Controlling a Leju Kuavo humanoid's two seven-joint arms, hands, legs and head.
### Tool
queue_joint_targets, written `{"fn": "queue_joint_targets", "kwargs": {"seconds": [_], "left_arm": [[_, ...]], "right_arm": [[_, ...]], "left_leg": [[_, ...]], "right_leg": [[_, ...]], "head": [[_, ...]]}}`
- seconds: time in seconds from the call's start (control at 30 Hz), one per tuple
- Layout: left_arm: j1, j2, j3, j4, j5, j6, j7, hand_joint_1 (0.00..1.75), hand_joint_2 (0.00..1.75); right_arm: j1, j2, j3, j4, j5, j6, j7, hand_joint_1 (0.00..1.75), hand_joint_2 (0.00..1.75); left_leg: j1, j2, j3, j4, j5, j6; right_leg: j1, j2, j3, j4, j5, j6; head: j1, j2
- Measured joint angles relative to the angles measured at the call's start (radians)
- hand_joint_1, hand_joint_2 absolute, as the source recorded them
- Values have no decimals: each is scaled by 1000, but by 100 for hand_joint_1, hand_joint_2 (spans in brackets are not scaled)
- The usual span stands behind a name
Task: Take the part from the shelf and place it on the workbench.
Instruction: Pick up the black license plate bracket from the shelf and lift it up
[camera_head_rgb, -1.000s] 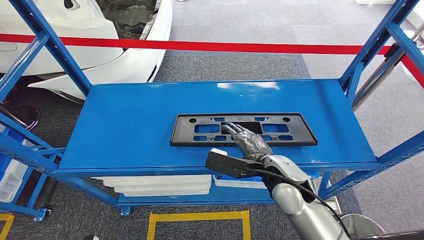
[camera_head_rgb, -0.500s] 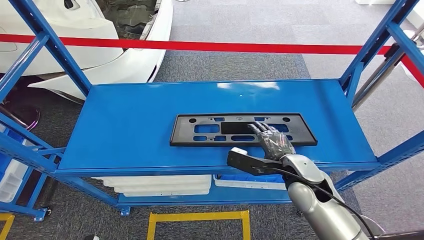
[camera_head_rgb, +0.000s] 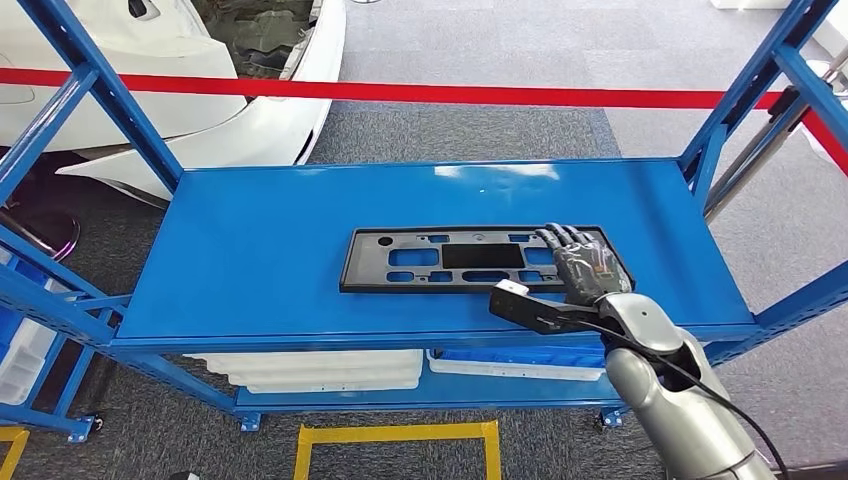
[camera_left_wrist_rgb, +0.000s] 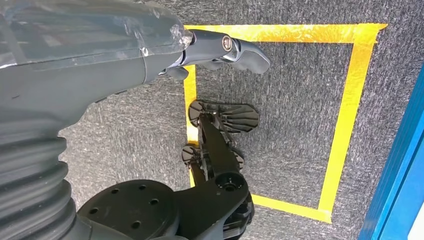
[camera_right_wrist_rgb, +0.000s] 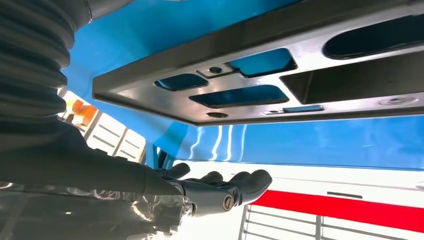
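Left side of the head view: white car body panel (camera_head_rgb: 200, 110) on the carpet behind the blue shelf rack (camera_head_rgb: 90, 90), red barrier tape (camera_head_rgb: 450, 94) running across behind the rack. Yellow floor tape (camera_head_rgb: 400, 433) in front of it, white trays (camera_head_rgb: 320, 370) on the lower level.

Left hand (camera_left_wrist_rgb: 220, 50) hangs over grey carpet by the yellow tape square (camera_left_wrist_rgb: 350, 100); thumb is out straight, nothing in it that I can see, the other fingers are hidden, so the grip state is unclear.

Centre: black plastic bracket plate (camera_head_rgb: 470, 258) lies flat on the blue shelf top (camera_head_rgb: 250, 250), toward the front edge, long side parallel to it. Rectangular cutouts show blue through them.

Right: right hand (camera_head_rgb: 583, 268) sits over the plate's right end, fingers extended and spread, holding nothing. In the right wrist view the fingers (camera_right_wrist_rgb: 250, 182) are stretched out flat and apart from the plate (camera_right_wrist_rgb: 260, 75); whether they touch it is not clear.
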Motion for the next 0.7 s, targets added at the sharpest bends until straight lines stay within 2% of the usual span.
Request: {"fn": "queue_joint_targets", "kwargs": {"seconds": [0.2,0.7], "left_arm": [[0,0,0,0,3,0,0,0,175],[-14,0,0,0,-11,-1,0,0,175]], "right_arm": [[-16,0,-19,74,24,-57,-61,0,175],[-56,12,-43,272,53,-173,-117,0,175]], "left_leg": [[0,0,0,0,0,0],[0,0,0,0,0,0]], "right_leg": [[0,0,0,0,0,0],[0,0,0,0,0,0]], "head": [[0,0],[0,0]]}}
